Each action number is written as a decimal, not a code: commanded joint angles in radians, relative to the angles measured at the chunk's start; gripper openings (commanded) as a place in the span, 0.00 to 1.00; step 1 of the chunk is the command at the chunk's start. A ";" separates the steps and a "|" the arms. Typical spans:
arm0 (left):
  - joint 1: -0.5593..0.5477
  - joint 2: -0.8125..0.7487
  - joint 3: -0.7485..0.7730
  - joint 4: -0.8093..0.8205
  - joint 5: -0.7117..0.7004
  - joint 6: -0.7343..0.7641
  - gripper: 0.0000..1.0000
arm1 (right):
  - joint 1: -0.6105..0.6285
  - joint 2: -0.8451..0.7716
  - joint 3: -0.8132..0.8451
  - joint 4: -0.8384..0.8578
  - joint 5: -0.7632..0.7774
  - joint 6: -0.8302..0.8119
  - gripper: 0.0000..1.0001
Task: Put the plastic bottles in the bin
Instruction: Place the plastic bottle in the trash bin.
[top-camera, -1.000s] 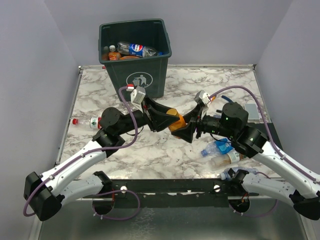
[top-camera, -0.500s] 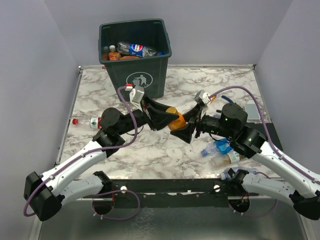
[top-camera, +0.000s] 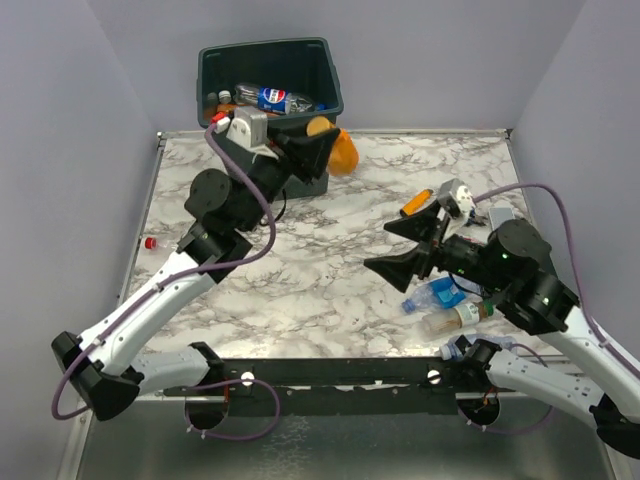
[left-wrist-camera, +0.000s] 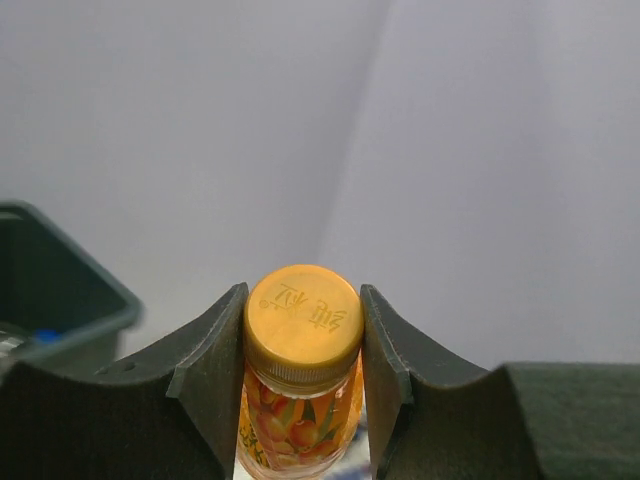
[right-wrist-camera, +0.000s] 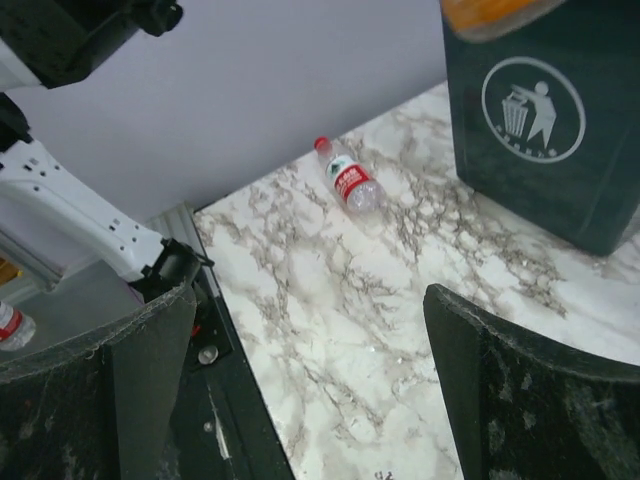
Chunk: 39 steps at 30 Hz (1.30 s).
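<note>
The left arm (top-camera: 170, 285) stretched toward the upper centre, the left end effector (top-camera: 322, 150) clamped on an orange bottle (top-camera: 343, 153) beside the bin's (top-camera: 268, 46) right front corner. The right end effector (top-camera: 403, 247) hovered wide open, empty, over the tabletop (top-camera: 330, 270).

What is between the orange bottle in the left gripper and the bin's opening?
Nothing visible blocks it. The orange bottle, clamped in the left gripper, hangs beside the bin's near right corner; only the rim lies between it and the opening. The bottles already inside sit below the rim.
</note>
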 joint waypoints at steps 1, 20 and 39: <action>0.030 0.150 0.222 -0.079 -0.457 0.303 0.00 | 0.006 -0.081 -0.023 -0.035 0.123 -0.017 1.00; 0.490 0.698 0.749 -0.359 -0.618 0.072 0.00 | 0.006 -0.203 -0.233 -0.013 0.372 0.090 0.98; 0.480 0.600 0.778 -0.472 -0.493 -0.003 0.99 | 0.006 -0.158 -0.215 -0.017 0.415 0.039 0.98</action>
